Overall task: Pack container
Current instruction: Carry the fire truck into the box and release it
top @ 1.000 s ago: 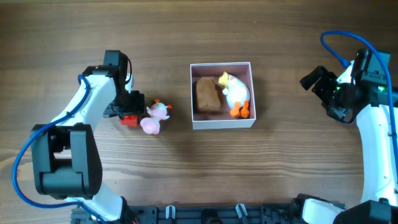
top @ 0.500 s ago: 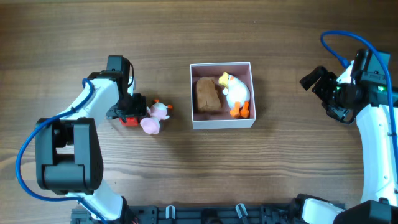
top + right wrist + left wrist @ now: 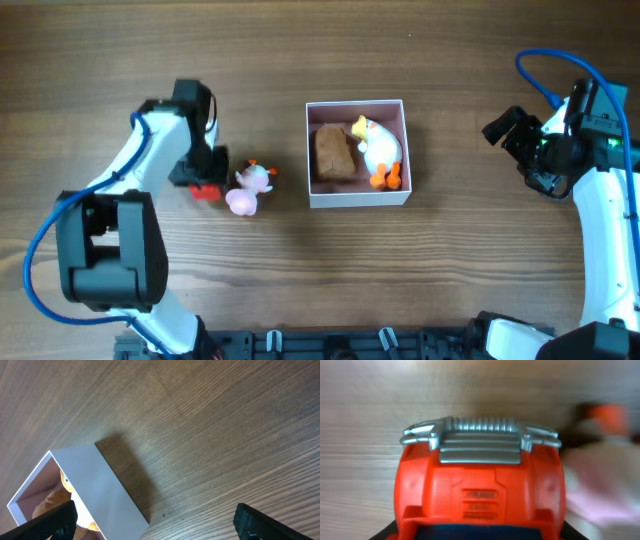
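While the wooden table (image 3: 300, 60) spreads wide, the work gathers round its middle. The left arm (image 3: 150, 160) rises from its base, then hooks back down, so that the left gripper (image 3: 205, 178) hangs straight over a red toy truck (image 3: 480, 495), grille toward the wrist camera. Its jaws look set about the truck, though I cannot tell whether they have clenched. The right arm (image 3: 600, 220) stands at the far edge, its right gripper (image 3: 505, 130) angled toward the middle, jaws spread wide with nothing between them, probably parked out of the way. The container (image 3: 360, 197) sits at the centre, within reach of both arms, and holds a brown toy (image 3: 333, 153) and a white duck (image 3: 381, 150) side by side. A pink toy (image 3: 248, 188) lies just beside the truck, outside the box, likely awaiting its turn.
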`<state>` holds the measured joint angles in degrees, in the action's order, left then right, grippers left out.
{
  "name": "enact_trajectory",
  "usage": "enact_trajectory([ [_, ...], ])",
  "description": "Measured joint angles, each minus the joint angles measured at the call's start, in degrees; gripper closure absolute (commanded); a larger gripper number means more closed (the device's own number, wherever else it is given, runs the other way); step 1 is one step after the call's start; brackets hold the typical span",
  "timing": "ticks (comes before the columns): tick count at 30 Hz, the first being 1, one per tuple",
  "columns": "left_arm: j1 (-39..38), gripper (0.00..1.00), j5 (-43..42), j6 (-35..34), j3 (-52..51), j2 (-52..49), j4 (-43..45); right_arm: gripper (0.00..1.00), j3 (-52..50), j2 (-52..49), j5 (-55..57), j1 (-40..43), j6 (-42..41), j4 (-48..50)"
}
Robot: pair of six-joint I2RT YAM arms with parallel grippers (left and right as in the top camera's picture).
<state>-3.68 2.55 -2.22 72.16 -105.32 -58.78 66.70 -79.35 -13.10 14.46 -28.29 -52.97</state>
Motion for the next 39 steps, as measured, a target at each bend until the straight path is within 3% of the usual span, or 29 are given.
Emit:
enact_trajectory([
  [4,-7.2,0.53,-1.2,0.0,17.7,3.4,-7.9,0.00,0.0,0.0,0.0,0.0,0.0,0.0],
  [6,-14.6,0.53,-3.0,0.0,23.3,5.2,-5.7,0.00,0.0,0.0,0.0,0.0,0.0,0.0],
  [8,-21.5,0.53,-3.7,0.6,24.3,5.9,-1.8,0.01,0.0,0.0,0.0,0.0,0.0,0.0],
  [11,-31.4,0.58,-4.4,7.2,24.3,4.5,2.7,0.00,0.0,0.0,0.0,0.0,0.0,0.0],
  [16,-37.4,0.61,-4.3,19.9,24.3,-2.4,3.6,0.01,0.0,0.0,0.0,0.0,0.0,0.0],
  [19,-37.4,0.56,-4.2,22.9,24.3,-7.8,3.4,0.00,0.0,0.0,0.0,0.0,0.0,0.0],
  [21,-37.5,0.44,-4.6,23.9,24.2,-11.1,2.4,0.00,0.0,0.0,0.0,0.0,0.0,0.0],
  [22,-37.5,0.28,-4.7,24.2,24.2,-11.9,1.7,0.00,0.0,0.0,0.0,0.0,0.0,0.0],
  [23,-37.5,0.00,-4.8,24.2,24.2,-11.9,1.1,0.00,0.0,0.0,0.0,0.0,0.0,0.0],
  [32,-37.5,0.00,-3.9,22.4,24.2,-8.4,-4.2,0.00,0.0,0.0,0.0,0.0,0.0,0.0],
  [34,-37.5,0.08,-3.9,20.9,24.2,-4.5,-4.2,0.00,0.0,0.0,0.0,0.0,0.0,0.0],
  [36,-37.5,0.35,-3.9,18.6,24.5,-0.6,-3.8,0.00,0.0,0.0,0.0,0.0,0.0,0.0],
  [37,-37.5,0.60,-4.2,17.9,24.6,0.6,-3.6,0.00,0.0,0.0,0.0,0.0,0.0,0.0],
  [39,-37.6,0.75,-6.6,16.0,25.0,2.1,-3.1,0.00,0.0,0.0,0.0,0.0,0.0,0.0],
])
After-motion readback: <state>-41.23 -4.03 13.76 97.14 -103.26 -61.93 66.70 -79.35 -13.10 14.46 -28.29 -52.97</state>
